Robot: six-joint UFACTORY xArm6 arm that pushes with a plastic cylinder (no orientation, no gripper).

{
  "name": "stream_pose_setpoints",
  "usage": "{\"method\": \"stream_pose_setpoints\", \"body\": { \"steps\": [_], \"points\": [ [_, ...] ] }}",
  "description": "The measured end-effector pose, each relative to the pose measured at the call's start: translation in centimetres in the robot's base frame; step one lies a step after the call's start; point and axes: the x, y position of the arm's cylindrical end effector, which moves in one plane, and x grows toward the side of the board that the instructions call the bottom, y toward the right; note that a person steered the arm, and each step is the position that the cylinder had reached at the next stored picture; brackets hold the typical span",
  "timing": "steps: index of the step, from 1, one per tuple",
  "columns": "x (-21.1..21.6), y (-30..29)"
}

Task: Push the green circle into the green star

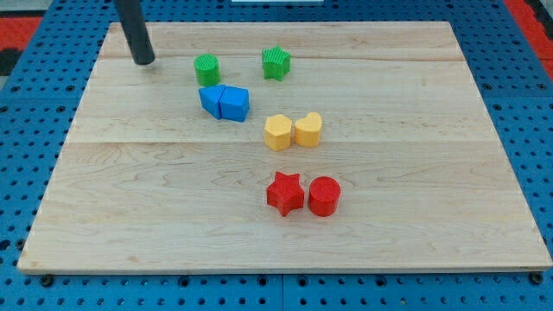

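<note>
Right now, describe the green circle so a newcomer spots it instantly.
Look at the wooden board's top-left area, just right of my tip. The green circle sits directly above the blue blocks. Unlike the green star to its right, it is a plain round cylinder.

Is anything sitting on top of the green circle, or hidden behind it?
Nothing rests on the green circle; its top is bare. Behind it only bare wooden board shows. The strip of board right behind its base is covered, so that part cannot be checked.
</note>
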Motion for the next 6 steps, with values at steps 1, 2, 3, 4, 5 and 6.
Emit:
{"method": "stream_pose_setpoints", "body": {
  "steps": [1, 2, 3, 4, 5, 6],
  "points": [
    [1.0, 6.9],
    [-0.2, 17.4],
    [1.5, 15.8],
    [2.8, 18.4],
    [4.2, 23.7],
    [7.0, 27.0]
  ]
}}
